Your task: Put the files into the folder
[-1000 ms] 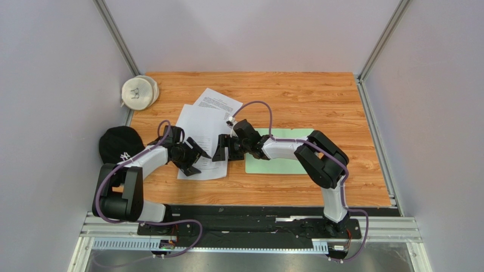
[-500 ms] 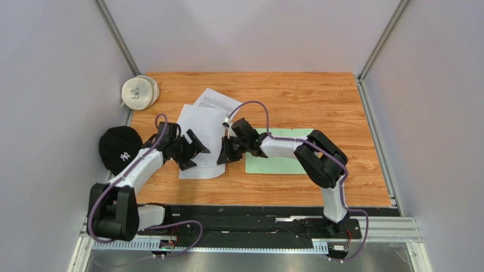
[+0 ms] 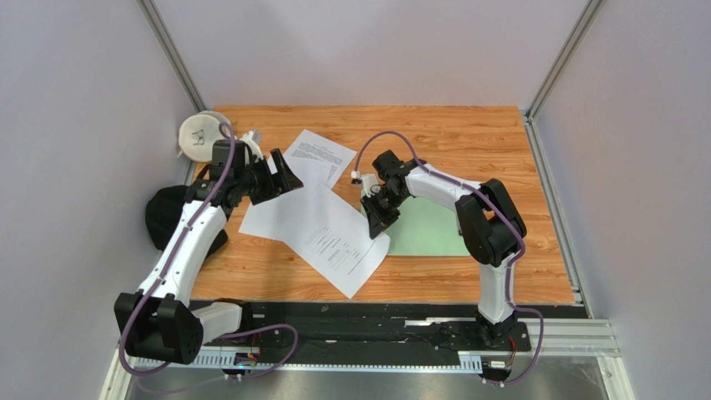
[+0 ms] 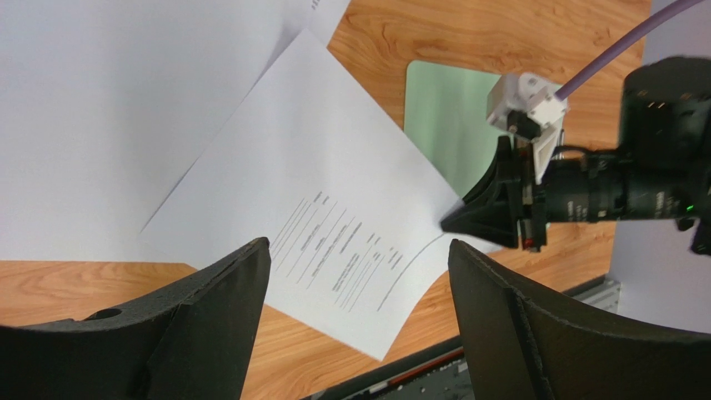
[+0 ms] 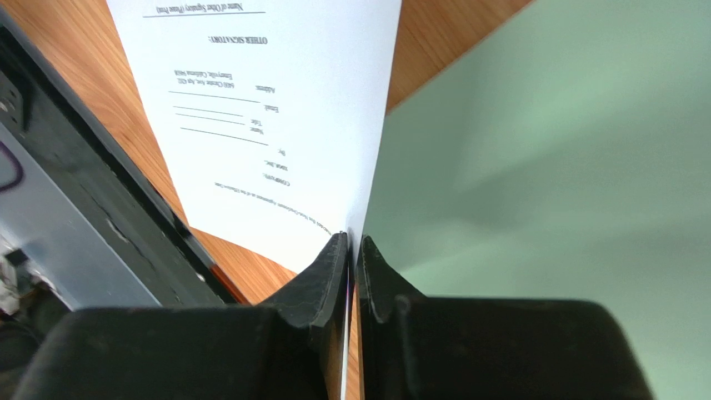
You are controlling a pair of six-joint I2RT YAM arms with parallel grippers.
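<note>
While the right jaws pinch the printed sheet (image 3: pixel 330 237) by its corner at the left edge of the folder (image 3: pixel 430 229), slide it low and flat across that green face; the left jaws hang open near the other sheets (image 3: pixel 320 155).

Worktop (image 3: pixel 501 142): far-right and near-right stretches bare, open from above.
Folder (image 3: pixel 426 235): near half uncovered; right arm (image 3: pixel 446 187) overhangs its far edge.
Centre: sheets (image 3: pixel 321 229) spread low.
Left edge: black cap (image 3: pixel 163 215), white round bundle (image 3: pixel 197 137), left arm (image 3: pixel 188 250) crossing the cap.
Walls (image 3: pixel 83 125) on three sides.
</note>
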